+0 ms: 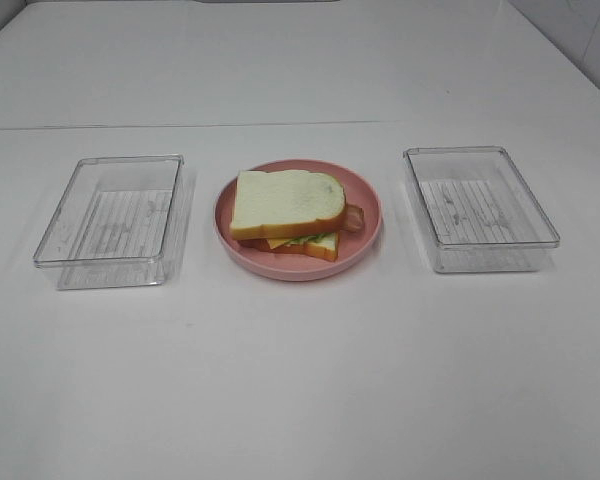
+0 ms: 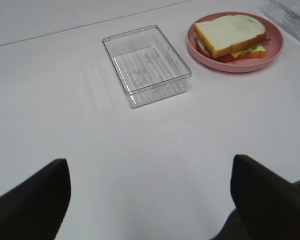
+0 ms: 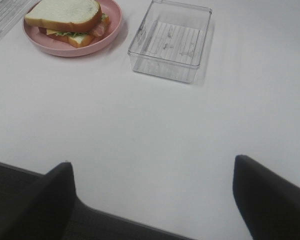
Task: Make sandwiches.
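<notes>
One sandwich (image 1: pixel 288 211) stands stacked on the round pink plate (image 1: pixel 370 205) at the table's middle: white bread on top, yellow cheese, green lettuce and reddish bacon showing at its edges, a second slice beneath. It also shows in the left wrist view (image 2: pixel 231 36) and the right wrist view (image 3: pixel 67 20). Neither gripper shows in the exterior view. My left gripper (image 2: pixel 150 200) is open and empty, far from the plate. My right gripper (image 3: pixel 152 197) is open and empty near the table's front edge.
An empty clear plastic tray (image 1: pixel 110 220) stands left of the plate, also in the left wrist view (image 2: pixel 146 65). Another empty clear tray (image 1: pixel 478 207) stands right of the plate, also in the right wrist view (image 3: pixel 171 40). The white table (image 1: pixel 300 380) spreads in front.
</notes>
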